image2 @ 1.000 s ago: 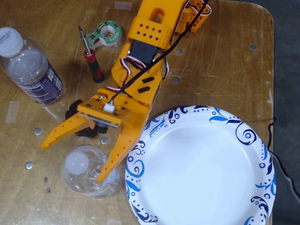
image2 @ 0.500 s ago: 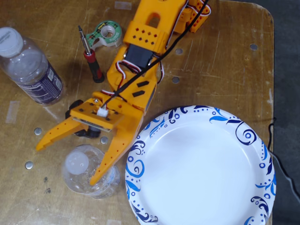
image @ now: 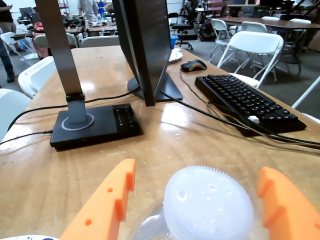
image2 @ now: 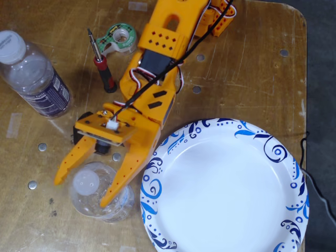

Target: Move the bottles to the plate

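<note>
In the fixed view the small clear bottle (image2: 100, 194) stands upright near the table's front left, its white cap (image2: 85, 182) facing up. My orange gripper (image2: 83, 191) is open and straddles it, one finger on each side of the cap. The wrist view shows the cap (image: 207, 202) between the two orange fingers (image: 107, 205) with a gap on both sides. The larger bottle (image2: 31, 73) with a dark label stands at the far left, well apart from the gripper. The white plate (image2: 231, 189) with blue swirls lies just right of the small bottle, with nothing on it.
A red-handled screwdriver (image2: 102, 65) and a green tape roll (image2: 121, 38) lie left of the arm. Small metal discs (image2: 32, 185) dot the wooden table. The wrist view looks out over a monitor stand (image: 145, 75), a black base (image: 95, 125) and a keyboard (image: 245, 100).
The jaws have narrowed: the left finger swung in toward the small bottle's cap, while the right finger stayed beside it. Bottles and plate have not moved.
</note>
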Robot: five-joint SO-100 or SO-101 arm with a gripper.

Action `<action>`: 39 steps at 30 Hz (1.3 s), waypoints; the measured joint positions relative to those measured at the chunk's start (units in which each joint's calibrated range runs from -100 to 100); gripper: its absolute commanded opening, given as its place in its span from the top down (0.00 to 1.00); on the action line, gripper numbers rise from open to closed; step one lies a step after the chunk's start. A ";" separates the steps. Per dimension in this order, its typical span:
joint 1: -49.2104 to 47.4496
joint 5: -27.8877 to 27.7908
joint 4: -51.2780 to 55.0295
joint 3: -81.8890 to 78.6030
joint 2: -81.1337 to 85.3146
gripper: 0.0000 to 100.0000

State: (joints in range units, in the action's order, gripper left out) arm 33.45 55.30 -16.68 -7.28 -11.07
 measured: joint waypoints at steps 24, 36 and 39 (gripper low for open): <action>3.01 0.26 0.00 0.00 0.00 0.90; 2.83 0.00 -2.30 2.52 0.00 0.90; 2.64 0.00 -2.13 6.03 0.00 0.90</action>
State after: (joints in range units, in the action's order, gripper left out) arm 36.10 55.30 -18.81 -1.26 -11.07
